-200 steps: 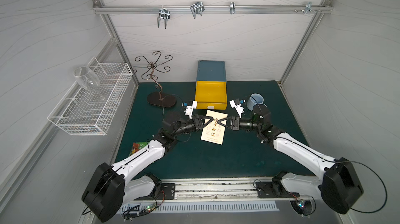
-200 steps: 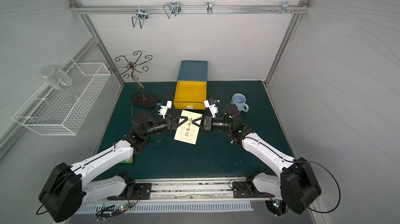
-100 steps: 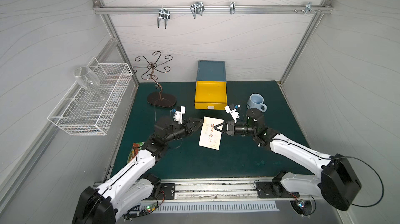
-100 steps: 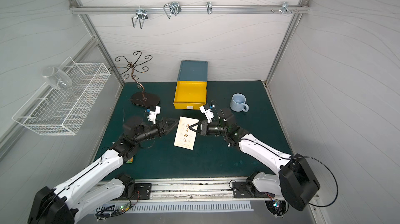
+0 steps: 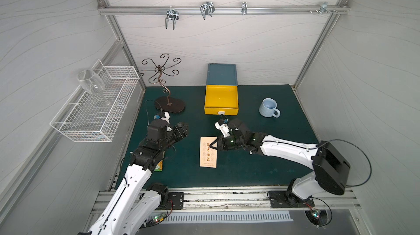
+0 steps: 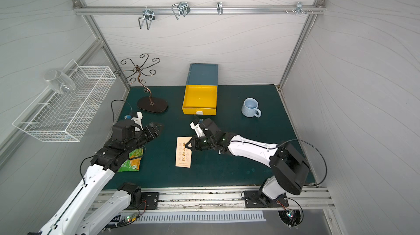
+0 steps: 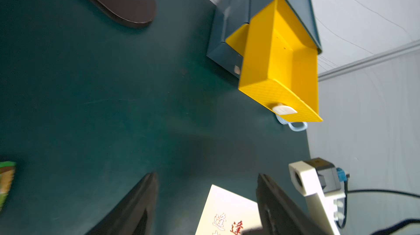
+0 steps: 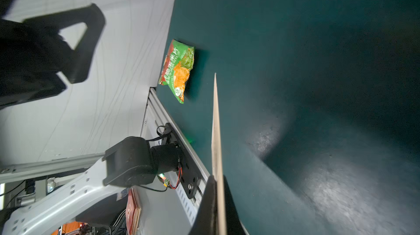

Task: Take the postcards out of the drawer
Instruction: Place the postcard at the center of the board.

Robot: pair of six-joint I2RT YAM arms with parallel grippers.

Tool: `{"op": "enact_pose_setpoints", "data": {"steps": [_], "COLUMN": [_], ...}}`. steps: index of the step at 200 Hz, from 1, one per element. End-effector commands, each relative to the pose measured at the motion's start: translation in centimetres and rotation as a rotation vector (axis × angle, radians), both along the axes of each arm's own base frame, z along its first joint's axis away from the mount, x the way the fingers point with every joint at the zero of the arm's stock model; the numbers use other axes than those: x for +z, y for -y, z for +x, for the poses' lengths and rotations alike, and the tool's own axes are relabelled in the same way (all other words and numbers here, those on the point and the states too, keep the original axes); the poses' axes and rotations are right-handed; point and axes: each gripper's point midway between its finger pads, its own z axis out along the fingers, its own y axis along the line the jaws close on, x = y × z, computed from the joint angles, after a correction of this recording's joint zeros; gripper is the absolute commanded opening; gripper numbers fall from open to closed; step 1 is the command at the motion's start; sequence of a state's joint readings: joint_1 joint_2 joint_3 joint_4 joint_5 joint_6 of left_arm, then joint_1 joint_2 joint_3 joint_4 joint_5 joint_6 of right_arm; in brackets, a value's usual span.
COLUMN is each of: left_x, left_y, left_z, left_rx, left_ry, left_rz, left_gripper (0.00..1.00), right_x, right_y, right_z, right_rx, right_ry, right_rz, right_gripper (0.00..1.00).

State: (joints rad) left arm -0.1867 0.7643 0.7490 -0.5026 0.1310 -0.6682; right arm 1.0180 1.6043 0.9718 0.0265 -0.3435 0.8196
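Right claw (image 5: 212, 146) clamped on edge of postcards (image 5: 208, 155) over surface (image 5: 250, 170); left claw (image 5: 183, 129) stood wide, empty. Drawer (image 5: 221, 110) looked bare. Next likely: lower, release cards flat.

The right gripper (image 8: 217, 190) pinches a thin postcard (image 8: 215, 127), seen from its edge, sticking out toward twelve o'clock. A green and orange snack packet (image 8: 178, 68) lies on the dark green mat (image 8: 295, 40) near eleven o'clock.

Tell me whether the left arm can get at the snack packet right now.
Probably not directly. The snack packet lies partly beneath the left arm itself, behind the open left gripper, which points away from it. The arm would likely need to pull back first.
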Motion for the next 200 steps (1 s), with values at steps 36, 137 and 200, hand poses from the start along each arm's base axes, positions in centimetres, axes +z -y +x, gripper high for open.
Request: {"op": "enact_pose_setpoints", "data": {"steps": [36,137,200], "left_x": [1.5,-0.6,-1.6], "left_y": [-1.6,-1.9,-2.0], "left_z": [0.4,0.6,1.0], "left_rx": [0.034,0.033,0.026], "left_ry": [0.053,0.01,-0.019], "left_rz": [0.05,0.068,0.082], "left_gripper": [0.77,0.79,0.8], "right_x": [-5.0,-10.9,-12.8], "right_y": [-4.3,-5.1,-3.6], "right_z": [-1.7,-0.3,1.2], "right_rx": [-0.03,-0.09,-0.099], "right_ry": [-0.12,-0.173,-0.154], "right_rz": [-0.113,-0.275,-0.354], "right_gripper": [0.0,0.0,0.16]}}
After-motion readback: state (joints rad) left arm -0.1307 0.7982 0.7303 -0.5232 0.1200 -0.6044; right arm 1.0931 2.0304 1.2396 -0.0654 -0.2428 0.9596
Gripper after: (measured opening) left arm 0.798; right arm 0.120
